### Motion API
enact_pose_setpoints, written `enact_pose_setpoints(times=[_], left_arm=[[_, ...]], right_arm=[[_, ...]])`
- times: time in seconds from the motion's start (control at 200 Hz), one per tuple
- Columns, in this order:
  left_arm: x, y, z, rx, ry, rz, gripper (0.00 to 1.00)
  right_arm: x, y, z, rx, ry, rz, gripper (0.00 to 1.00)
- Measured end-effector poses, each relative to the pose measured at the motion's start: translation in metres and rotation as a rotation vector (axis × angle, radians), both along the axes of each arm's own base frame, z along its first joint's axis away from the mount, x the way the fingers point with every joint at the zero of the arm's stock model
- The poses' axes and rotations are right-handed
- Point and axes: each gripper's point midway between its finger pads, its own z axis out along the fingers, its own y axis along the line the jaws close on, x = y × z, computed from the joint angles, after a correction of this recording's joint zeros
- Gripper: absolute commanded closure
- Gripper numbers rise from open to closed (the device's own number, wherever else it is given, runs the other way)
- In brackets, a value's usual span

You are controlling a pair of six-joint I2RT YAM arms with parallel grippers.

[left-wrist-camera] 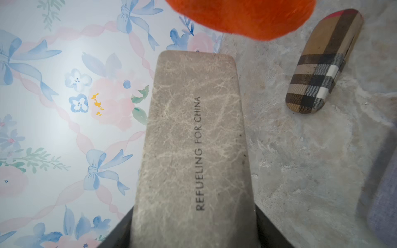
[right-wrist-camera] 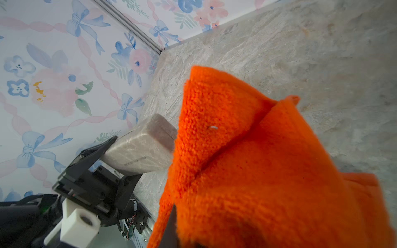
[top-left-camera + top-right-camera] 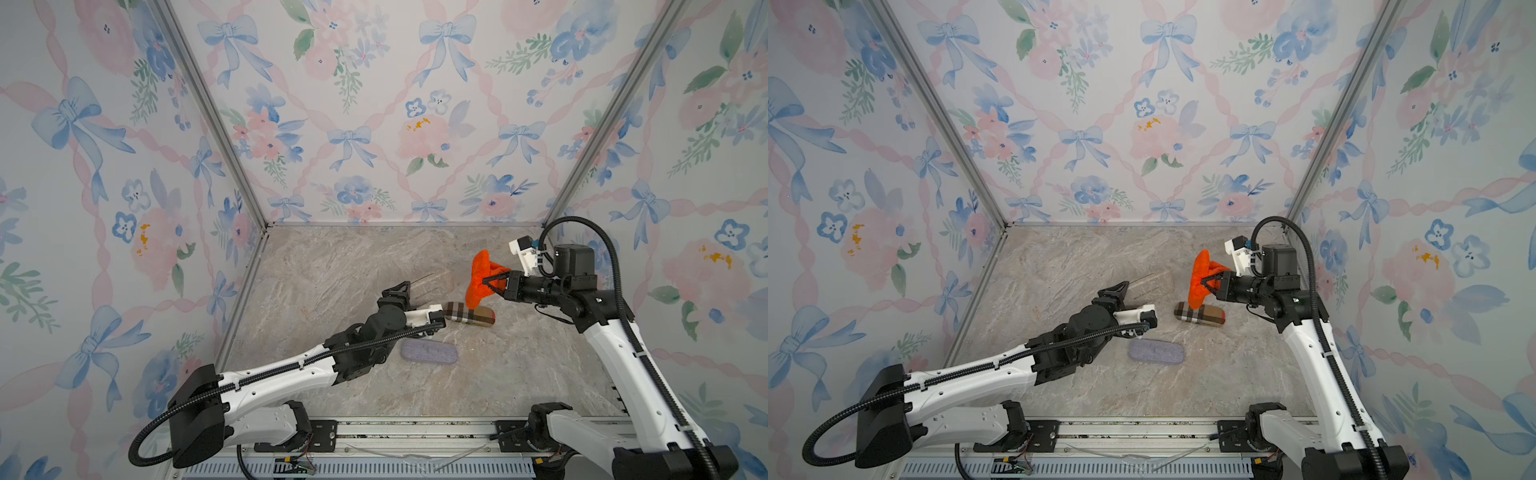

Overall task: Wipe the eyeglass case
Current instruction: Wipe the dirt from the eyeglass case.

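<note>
A marble-grey eyeglass case [image 1: 193,139] printed "REFUELING FOR CHINA" is held above the table, with my left gripper [image 1: 193,236] shut on one end of it. In both top views the case [image 3: 432,283] [image 3: 1152,284] blends into the tabletop and juts out from the left gripper [image 3: 409,289] [image 3: 1121,291]. My right gripper [image 3: 490,282] [image 3: 1210,282] is shut on a bunched orange cloth [image 3: 482,278] [image 2: 268,171]. The cloth hangs just off the case's free end [image 2: 150,137]. Whether they touch I cannot tell.
A plaid case [image 3: 473,316] [image 1: 322,64] lies on the table under the cloth. A grey-lilac fabric case [image 3: 430,353] [image 3: 1156,352] lies nearer the front, beside the left forearm. Floral walls close three sides, and a metal rail [image 3: 415,432] runs along the front.
</note>
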Motion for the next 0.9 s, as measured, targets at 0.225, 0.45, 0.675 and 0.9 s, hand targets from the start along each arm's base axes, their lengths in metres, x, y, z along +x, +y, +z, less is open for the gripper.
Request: enact_pose_setpoints(times=[0.225, 0.45, 0.675, 0.9], left_arm=[[0.014, 0.017, 0.013, -0.385, 0.375, 0.014, 0.70], [-0.022, -0.009, 0.032, -0.632, 0.745, -0.159, 0.74], [-0.048, -0.027, 0.047, -0.759, 0.964, -0.256, 0.73], [-0.040, -0.021, 0.045, -0.849, 1.033, -0.187, 0.72]], right_arm=[[-0.039, 0.019, 0.049, 0.047, -0.179, 0.091, 1.00], [-0.100, 0.085, 0.069, 0.089, -0.296, 0.391, 1.00], [-0.084, 0.120, 0.039, -0.014, -0.296, 0.449, 1.00], [-0.039, 0.085, 0.025, -0.066, -0.275, 0.277, 1.00]])
